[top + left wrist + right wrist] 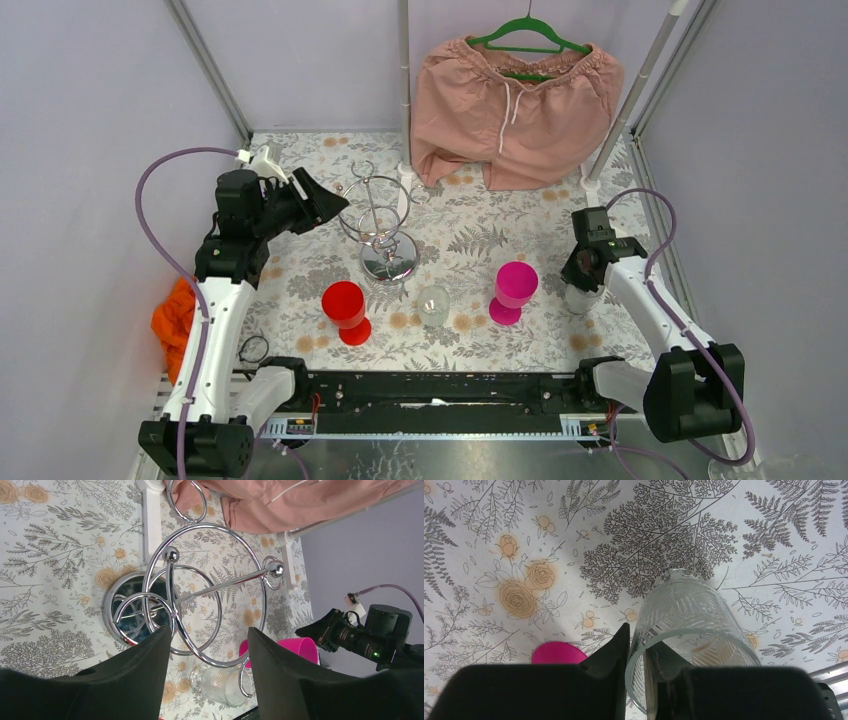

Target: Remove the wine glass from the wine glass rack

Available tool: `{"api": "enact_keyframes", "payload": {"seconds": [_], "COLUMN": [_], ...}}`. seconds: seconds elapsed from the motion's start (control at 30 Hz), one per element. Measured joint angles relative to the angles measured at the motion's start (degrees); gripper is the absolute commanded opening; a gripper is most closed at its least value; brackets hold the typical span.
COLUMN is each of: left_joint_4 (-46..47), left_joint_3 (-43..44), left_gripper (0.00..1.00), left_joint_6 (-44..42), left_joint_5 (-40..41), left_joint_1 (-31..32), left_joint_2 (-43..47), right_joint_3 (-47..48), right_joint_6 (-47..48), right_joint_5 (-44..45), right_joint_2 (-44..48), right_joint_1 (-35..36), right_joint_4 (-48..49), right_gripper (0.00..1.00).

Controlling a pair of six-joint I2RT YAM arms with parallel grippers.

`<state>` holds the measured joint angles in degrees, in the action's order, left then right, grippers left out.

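Observation:
The chrome wine glass rack (380, 225) stands at the middle back of the flowered tablecloth, and I see nothing hanging from its hooks. My left gripper (325, 195) hovers just left of the rack's top ring, open and empty. In the left wrist view the rack (215, 587) fills the space past the spread left gripper (209, 630). My right gripper (583, 283) is low at the right, shut on the rim of a clear ribbed wine glass (578, 298). In the right wrist view one finger of the right gripper (638, 640) is inside the glass (689, 610) and one outside; its stem is hidden.
A red goblet (345, 305), a second clear glass (433, 303) and a magenta goblet (514, 285) stand in a row in front of the rack. Pink shorts on a green hanger (520, 100) hang at the back. An orange cloth (175, 320) lies off the left edge.

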<state>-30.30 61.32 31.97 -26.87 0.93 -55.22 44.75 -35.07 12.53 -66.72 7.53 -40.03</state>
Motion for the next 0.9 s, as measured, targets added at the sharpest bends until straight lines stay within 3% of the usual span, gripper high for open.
{"api": "enact_keyframes", "payload": {"seconds": [0.2, 0.23, 0.27, 0.37, 0.53, 0.73, 0.9], "left_joint_4": [0.09, 0.11, 0.11, 0.13, 0.22, 0.37, 0.87], "left_joint_3": [-0.07, -0.07, -0.09, -0.09, -0.17, -0.46, -0.83], "left_gripper": [0.66, 0.66, 0.66, 0.66, 0.66, 0.66, 0.67], "left_joint_6": [-0.02, -0.02, -0.04, -0.04, -0.07, -0.04, -0.07], "left_joint_5": [-0.22, -0.22, -0.22, -0.28, -0.50, -1.01, -1.31], "left_joint_1": [-0.31, -0.33, -0.33, -0.33, -0.33, -0.35, -0.35], "left_joint_2": [-0.02, -0.02, -0.02, -0.04, -0.11, -0.55, -0.85], "right_joint_3": [-1.01, -1.16, -1.33, -1.51, -2.16, -2.29, -2.16], "right_joint_6": [-0.24, -0.28, -0.37, -0.61, -1.16, -2.43, -3.08], "right_joint_5": [-0.04, -0.07, -0.09, -0.20, -1.77, -3.21, -2.97], "right_joint_2": [1.22, 1.51, 1.77, 2.19, 3.93, 7.34, 10.49], "right_joint_1": [0.00, 0.00, 0.00, 0.00, -0.04, -0.04, -0.04], "right_joint_4": [1.18, 1.27, 1.33, 1.27, 0.13, -2.01, -3.96], "right_gripper": [0.00, 0.01, 0.10, 0.14, 0.28, 0.37, 0.38]}}
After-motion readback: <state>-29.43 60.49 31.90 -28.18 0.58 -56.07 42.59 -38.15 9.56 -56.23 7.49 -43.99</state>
